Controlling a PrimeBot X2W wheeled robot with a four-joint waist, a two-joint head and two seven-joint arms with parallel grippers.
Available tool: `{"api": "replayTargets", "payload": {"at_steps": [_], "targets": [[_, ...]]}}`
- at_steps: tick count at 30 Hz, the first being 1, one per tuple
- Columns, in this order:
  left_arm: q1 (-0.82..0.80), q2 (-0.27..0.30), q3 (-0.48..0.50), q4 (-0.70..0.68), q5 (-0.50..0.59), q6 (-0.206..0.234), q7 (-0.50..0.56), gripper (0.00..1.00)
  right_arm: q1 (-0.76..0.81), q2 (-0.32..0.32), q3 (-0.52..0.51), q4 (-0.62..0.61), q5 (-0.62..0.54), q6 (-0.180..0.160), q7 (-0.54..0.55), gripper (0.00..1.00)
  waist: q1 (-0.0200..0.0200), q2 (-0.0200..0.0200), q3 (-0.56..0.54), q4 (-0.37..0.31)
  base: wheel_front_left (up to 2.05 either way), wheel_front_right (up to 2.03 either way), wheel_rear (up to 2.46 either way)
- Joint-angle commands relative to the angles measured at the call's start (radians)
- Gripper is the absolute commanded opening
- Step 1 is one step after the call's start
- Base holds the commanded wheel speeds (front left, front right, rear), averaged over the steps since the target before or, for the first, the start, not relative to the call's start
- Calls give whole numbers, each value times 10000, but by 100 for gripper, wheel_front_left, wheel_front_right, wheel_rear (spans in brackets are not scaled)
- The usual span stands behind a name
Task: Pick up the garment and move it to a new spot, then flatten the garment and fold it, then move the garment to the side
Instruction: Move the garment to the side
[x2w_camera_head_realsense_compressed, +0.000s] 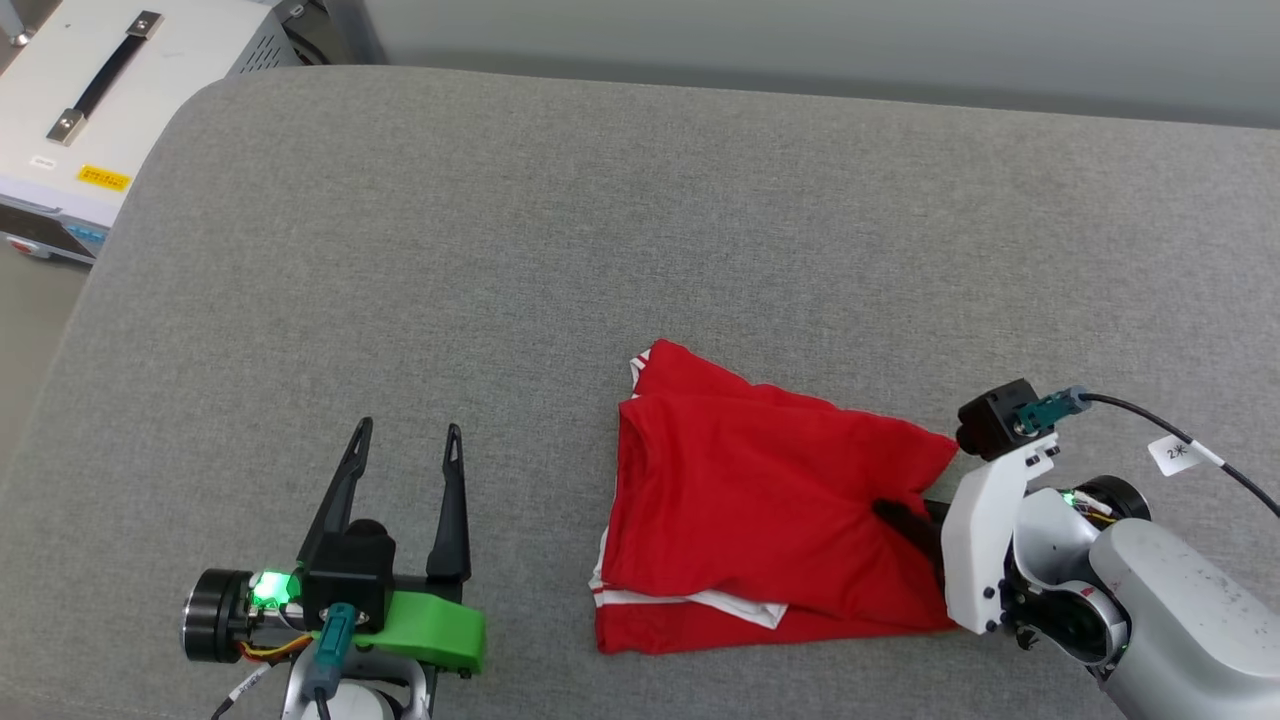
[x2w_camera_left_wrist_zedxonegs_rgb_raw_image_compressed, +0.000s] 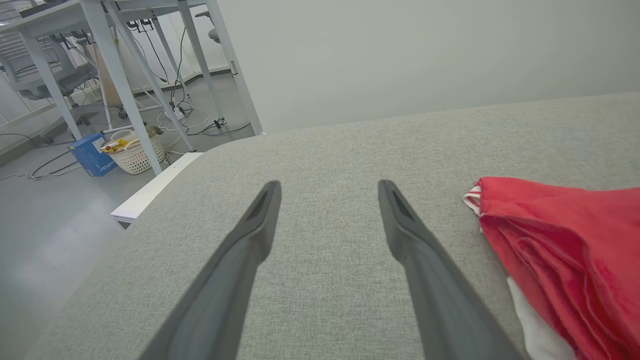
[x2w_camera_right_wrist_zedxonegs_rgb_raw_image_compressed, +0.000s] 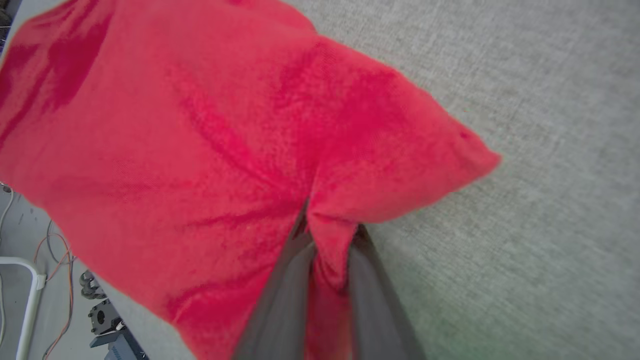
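Note:
The garment is a red shirt with white trim, lying folded on the grey padded surface at lower centre-right in the head view. My right gripper reaches in from the right and is shut on the garment's right edge. In the right wrist view its two dark fingers pinch a ridge of the red garment between them. My left gripper stands open at the lower left, well left of the garment and touching nothing. The left wrist view shows its fingers spread over bare cloth, with the garment off to the right.
A white equipment box with a black handle stands beyond the surface's rounded far-left corner. In the left wrist view, white table legs, a laundry basket and cables sit on the floor past that edge. A cable trails from my right wrist.

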Motion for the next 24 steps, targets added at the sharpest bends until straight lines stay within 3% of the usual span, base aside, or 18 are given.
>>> {"api": "replayTargets", "payload": {"at_steps": [1, 6, 13, 24], "targets": [[-96, -44, 22, 24, -44, 3, -59, 100, -106, -14, 226, 70, 81, -9, -178, 0, 0, 0, -22, -57, 0, 0, 0], [-27, -59, 53, 14, -42, 22, -59, 100, -661, -497, 562, -224, -189, -9, -933, 0, 0, 0, -136, -316, 0, 0, 0], [167, -20, 139, -40, -49, 46, -59, 100, -1461, -1728, 864, -702, -911, -9, -1425, 0, 0, 0, -319, -1039, 0, 0, 0], [163, 50, 175, -151, 8, 31, -59, 100, -1728, -3266, -34, -1064, -972, -9, -1334, 0, 0, 0, -97, -2388, 0, 0, 0]]}}
